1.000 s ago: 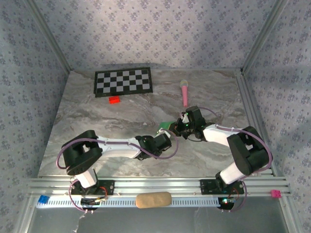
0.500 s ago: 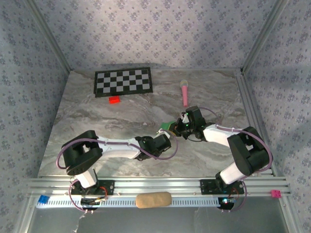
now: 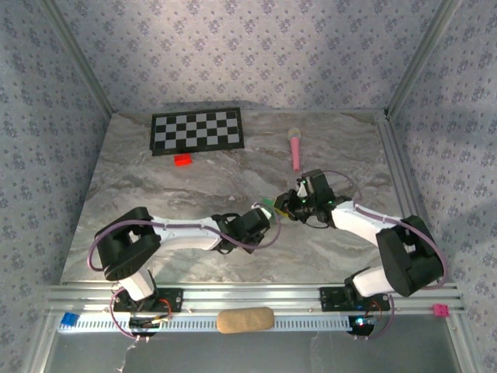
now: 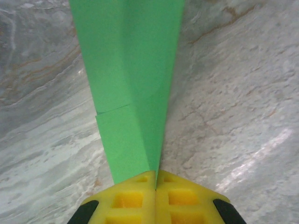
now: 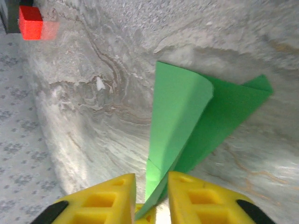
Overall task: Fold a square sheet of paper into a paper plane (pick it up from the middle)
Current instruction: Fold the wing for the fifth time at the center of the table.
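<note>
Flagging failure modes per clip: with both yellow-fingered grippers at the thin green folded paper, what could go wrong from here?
1. The left gripper is shut on only the narrow end of the thin green folded paper; a tug could slip or tear it.
2. The right gripper has its jaws parted around a tip of it, and the top flap curls up, so the fold may spring open.

One folded green paper [image 4: 131, 79] – one checkerboard [image 3: 196, 130], one red block [image 3: 183, 160], one pink microphone toy [image 3: 296, 149]
</note>
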You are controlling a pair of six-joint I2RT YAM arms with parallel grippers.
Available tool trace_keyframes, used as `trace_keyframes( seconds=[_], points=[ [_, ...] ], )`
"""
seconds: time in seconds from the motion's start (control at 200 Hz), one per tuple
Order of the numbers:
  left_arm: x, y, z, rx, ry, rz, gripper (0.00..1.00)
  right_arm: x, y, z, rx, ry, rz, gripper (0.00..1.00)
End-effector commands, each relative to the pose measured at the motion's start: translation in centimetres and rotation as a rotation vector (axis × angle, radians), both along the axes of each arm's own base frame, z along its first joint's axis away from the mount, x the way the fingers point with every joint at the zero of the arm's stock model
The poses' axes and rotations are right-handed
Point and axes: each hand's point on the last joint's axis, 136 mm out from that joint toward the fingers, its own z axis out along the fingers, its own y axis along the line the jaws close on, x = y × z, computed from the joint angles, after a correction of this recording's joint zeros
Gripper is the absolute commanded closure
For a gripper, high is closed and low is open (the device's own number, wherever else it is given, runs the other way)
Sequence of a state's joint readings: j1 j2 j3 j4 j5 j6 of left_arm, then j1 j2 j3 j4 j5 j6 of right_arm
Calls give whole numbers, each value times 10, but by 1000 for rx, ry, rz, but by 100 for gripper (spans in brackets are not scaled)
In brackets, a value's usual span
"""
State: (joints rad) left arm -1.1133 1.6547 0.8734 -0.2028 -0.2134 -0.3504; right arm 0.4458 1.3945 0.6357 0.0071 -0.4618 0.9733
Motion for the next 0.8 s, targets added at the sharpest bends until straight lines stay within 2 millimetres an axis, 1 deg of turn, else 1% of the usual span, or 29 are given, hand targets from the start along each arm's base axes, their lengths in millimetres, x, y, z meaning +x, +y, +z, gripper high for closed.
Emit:
trace_keyframes(
  seconds=[0.0,0.035,0.15,0.28,0.305,0.46,0.65,0.8],
  points=[
    [-9,-15,10,-147,131,-21,99,-6,-20,-1,-95,-9,-15,70],
    [-8,-16,11,-166,152,-16,99,-6,-24,0,-102,-14,-22,68],
    [-8,-22,10,-219,218,-19,98,-8,-36,5,-121,-37,-57,66],
    [-8,-26,4,-266,303,-13,97,-10,-45,12,-122,-66,-89,65],
    [-9,-27,3,-275,314,-14,97,-11,-47,13,-121,-68,-93,63],
    [-10,-34,1,-323,368,-13,97,-15,-48,18,-105,-85,-88,63],
    [-10,-37,-8,-333,420,2,97,-20,-47,13,-96,-73,-80,63],
    [-9,-38,-11,-365,449,19,97,-25,-43,10,-85,-70,-64,64]
  ],
)
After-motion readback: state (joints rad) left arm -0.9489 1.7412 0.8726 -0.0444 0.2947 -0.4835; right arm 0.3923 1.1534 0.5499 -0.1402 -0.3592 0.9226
